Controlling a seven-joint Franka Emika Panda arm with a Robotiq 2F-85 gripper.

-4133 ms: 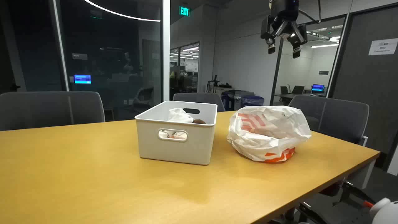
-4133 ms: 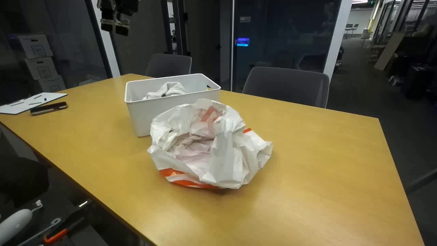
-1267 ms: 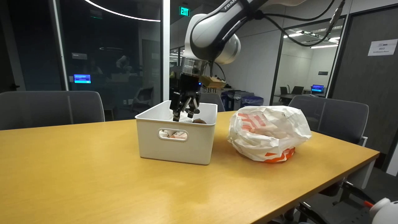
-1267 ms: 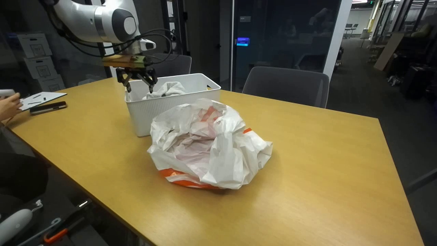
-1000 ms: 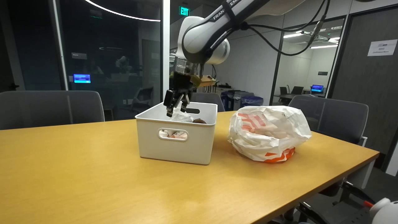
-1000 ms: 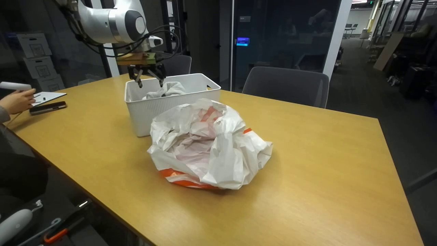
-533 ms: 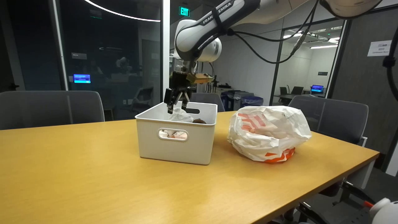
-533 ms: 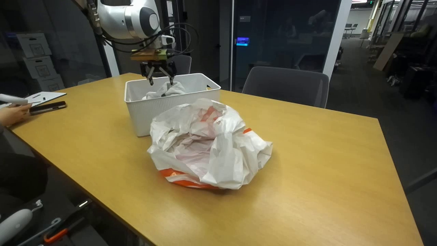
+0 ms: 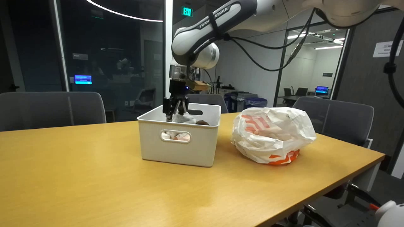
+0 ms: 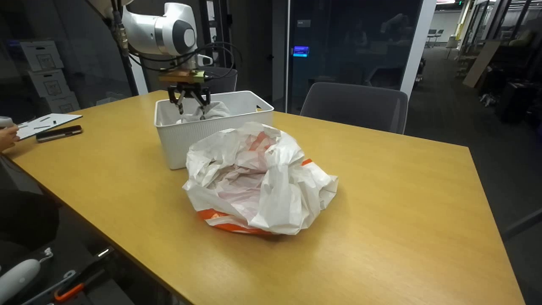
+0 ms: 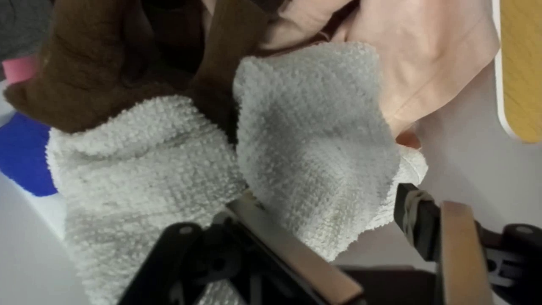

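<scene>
Basically yellowish tbl [image 9: 94, 186] w/ gray chairs [image 9: 47, 112], glass-walled rm [image 9: 116, 37].

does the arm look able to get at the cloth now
Likely yes: the tool reaches into the bin, jaws apart with a fold of the cloth seemingly between them, and nothing visible blocks it.

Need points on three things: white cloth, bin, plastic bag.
White cloth [image 11: 315, 140]: wrist view, on its bunched part right of picture center.
Bin [image 9: 177, 153]: in an exterior view, on its near outer wall, lower half.
Plastic bag [image 10: 278, 192]: in an exterior view, on its crumpled white side.
</scene>
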